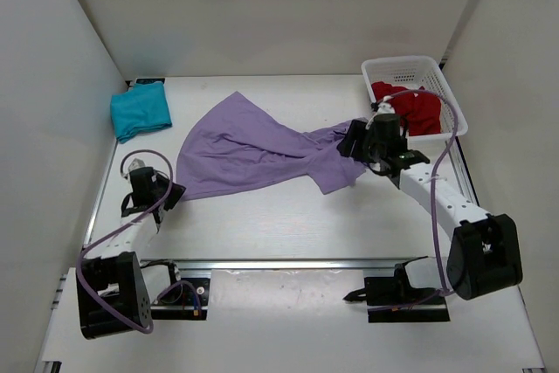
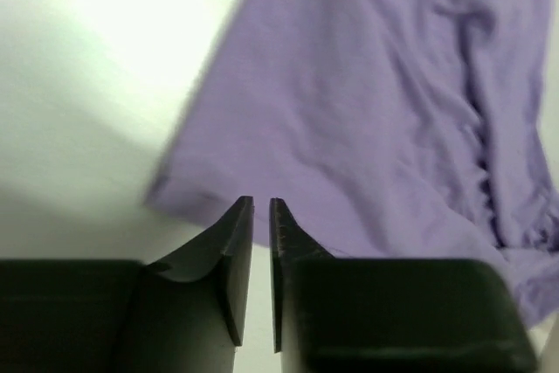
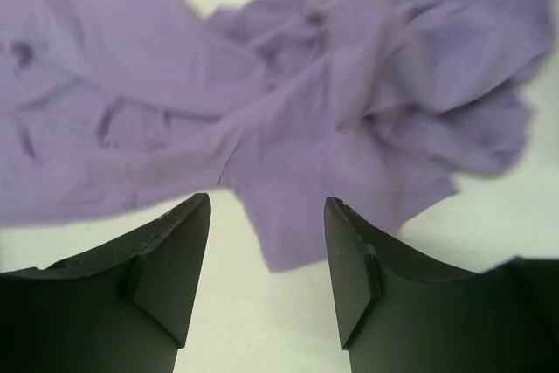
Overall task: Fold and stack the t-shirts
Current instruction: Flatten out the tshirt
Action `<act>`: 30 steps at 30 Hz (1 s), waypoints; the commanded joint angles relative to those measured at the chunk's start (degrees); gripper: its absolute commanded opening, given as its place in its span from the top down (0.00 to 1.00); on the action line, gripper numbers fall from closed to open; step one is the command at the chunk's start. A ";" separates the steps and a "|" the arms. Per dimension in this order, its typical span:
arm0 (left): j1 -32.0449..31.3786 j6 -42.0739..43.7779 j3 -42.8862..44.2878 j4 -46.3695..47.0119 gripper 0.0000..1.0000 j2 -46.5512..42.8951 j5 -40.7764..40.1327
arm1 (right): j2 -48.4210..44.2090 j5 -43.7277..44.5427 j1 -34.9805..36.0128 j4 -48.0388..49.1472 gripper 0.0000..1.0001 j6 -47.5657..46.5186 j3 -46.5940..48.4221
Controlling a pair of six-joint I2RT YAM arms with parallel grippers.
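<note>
One teal t-shirt (image 1: 140, 110), one lavender (image 1: 245, 147), one red (image 1: 412, 109); left gripper (image 2: 261, 214) closed, right gripper (image 3: 266, 206) open

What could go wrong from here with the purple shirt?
The lavender shirt is twisted and bunched at the open right hand; a grasp there may catch several layers. The left hand sits closed at the shirt's edge, so it might push the fabric instead of gripping it.
</note>
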 commanded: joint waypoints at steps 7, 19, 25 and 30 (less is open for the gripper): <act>2.77 -1.93 -3.50 -5.78 0.54 -2.07 -2.51 | -3.12 -2.19 9.74 9.05 0.47 1.31 -7.20; 0.76 -7.20 -2.54 -1.83 0.54 5.22 -5.76 | -4.27 -4.47 13.01 13.19 0.47 1.66 -10.99; 1.46 -8.52 -3.59 0.81 0.70 5.39 -6.73 | -4.10 -4.56 12.74 13.10 0.46 2.01 -12.13; 2.42 -8.26 -2.72 4.06 0.91 6.71 -6.73 | -4.88 -3.78 11.78 12.57 0.46 1.84 -13.36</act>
